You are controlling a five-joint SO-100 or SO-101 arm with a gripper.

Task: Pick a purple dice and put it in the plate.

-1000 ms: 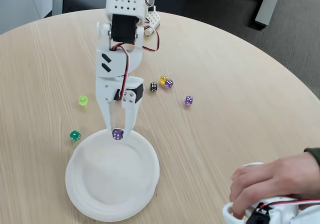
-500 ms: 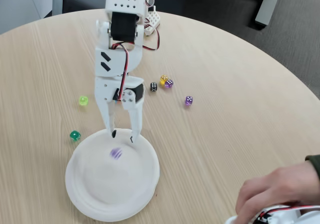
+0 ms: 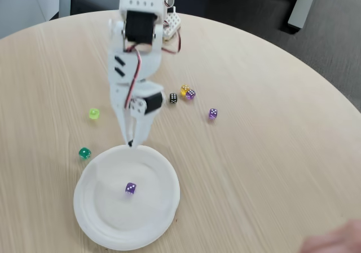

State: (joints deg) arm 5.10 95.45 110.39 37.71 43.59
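1. Resting flat inside the plate (image 3: 96, 222), about at its centre: the purple dice (image 3: 130, 189), white pips up, touched by nothing. Looked delivered, judging from how it lay.
2. Blurred at the bottom right corner of the fixed view, well apart from the plate: part of a person's hand (image 3: 333, 243).
3. Hung just above the plate's far rim: the gripper (image 3: 132, 143), tips drawn close together with nothing between them, though motion blur made the gap hard to read. Lay straight beyond the dice, so the dice sat toward the camera from the tips, with bare plate between the two.
4. Needed no reach back toward the dice, by that reading; any coming move was probably up and away along the arm's own line, and nothing stood in that path.
5. Sat just outside the plate's left rim: a dark green die (image 3: 84, 152). Farther back on the left: a yellow-green die (image 3: 94, 113).
6. Clustered right of the arm, beyond the gripper: a black die (image 3: 173, 97), a yellow die (image 3: 184, 89) and a lighter purple die (image 3: 190, 94) touching or nearly so; another lighter purple die (image 3: 213, 114) a little nearer and to the right.
7. Carried everything: the round wooden table (image 3: 271, 151).
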